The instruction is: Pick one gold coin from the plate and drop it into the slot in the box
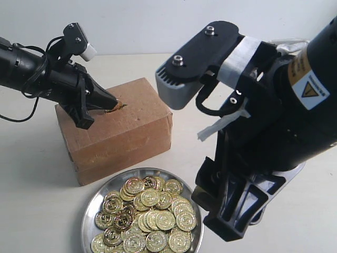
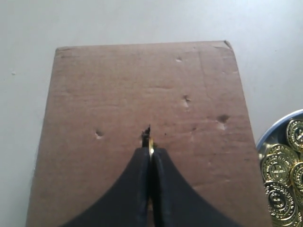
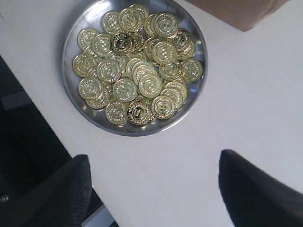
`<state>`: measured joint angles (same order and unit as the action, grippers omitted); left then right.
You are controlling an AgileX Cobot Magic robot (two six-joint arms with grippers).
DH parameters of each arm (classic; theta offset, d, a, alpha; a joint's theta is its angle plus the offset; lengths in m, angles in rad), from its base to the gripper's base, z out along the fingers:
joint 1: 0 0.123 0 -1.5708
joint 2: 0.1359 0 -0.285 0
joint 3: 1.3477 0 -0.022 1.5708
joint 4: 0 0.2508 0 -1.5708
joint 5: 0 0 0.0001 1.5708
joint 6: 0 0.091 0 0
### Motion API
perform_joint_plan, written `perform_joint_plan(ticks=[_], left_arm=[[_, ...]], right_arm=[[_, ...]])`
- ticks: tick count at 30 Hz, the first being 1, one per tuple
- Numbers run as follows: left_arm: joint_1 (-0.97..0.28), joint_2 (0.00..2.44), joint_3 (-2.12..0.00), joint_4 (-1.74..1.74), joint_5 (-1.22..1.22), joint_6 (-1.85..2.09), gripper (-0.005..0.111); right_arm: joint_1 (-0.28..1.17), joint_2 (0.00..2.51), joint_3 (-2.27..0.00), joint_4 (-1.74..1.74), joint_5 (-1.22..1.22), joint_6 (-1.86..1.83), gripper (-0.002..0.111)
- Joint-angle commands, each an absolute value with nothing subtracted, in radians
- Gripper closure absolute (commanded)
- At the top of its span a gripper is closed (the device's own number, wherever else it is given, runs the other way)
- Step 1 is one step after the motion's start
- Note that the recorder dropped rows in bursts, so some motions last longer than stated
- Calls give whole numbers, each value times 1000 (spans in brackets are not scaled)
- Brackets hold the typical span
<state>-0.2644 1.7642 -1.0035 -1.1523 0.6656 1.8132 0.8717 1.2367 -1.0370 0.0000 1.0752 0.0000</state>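
Note:
The brown cardboard box [image 1: 116,129] stands behind the silver plate [image 1: 92,211], which is heaped with several gold coins [image 1: 150,213]. My left gripper [image 1: 117,105] rests its tips on the box top, shut on a gold coin [image 2: 150,144] held edge-on right at the dark box slot [image 2: 146,134]. My right gripper [image 3: 154,163] hangs open above the bare table beside the plate [image 3: 75,28], nothing between its fingers [image 3: 246,175]. The coins [image 3: 137,66] fill that plate in the right wrist view.
Small dents [image 2: 187,100] mark the box top [image 2: 118,85]. The white table [image 1: 31,195] surrounds box and plate. The bulky right arm [image 1: 274,126] fills the right side of the exterior view, close to the plate. A dark drop past the table edge [image 3: 28,142] shows in the right wrist view.

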Motion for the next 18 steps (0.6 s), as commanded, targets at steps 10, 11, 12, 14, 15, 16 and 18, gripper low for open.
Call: perform_joint_plan(ticks=[10,11,12,14,15,16,18], left_arm=[[-269,1755,-1003,-1162,675,1803,88],[-269,1755,-1003,-1162,667,1803,76],[-269,1755,-1003,-1162,667,1803,68],[-269,1755,-1003,-1162,667,1803,55],[-269,1755,-1003,-1170,658,1799,50],[-269,1755,-1003,-1175,659,1799,48],[-269,1745,-1003,-1182,659,1799,47]], right_arm=[[873,1230,-1032,6,1066,0,37],[873,1230,-1032,6,1066,0,37],[873,1230,-1032,6,1066,0,37],[873,1230,-1032,6,1066,0,37],[873,1230,-1032,6,1066,0,37],[873,1230,-1032,6,1066,0,37],[873,1230,-1032,0,1054,0,37]])
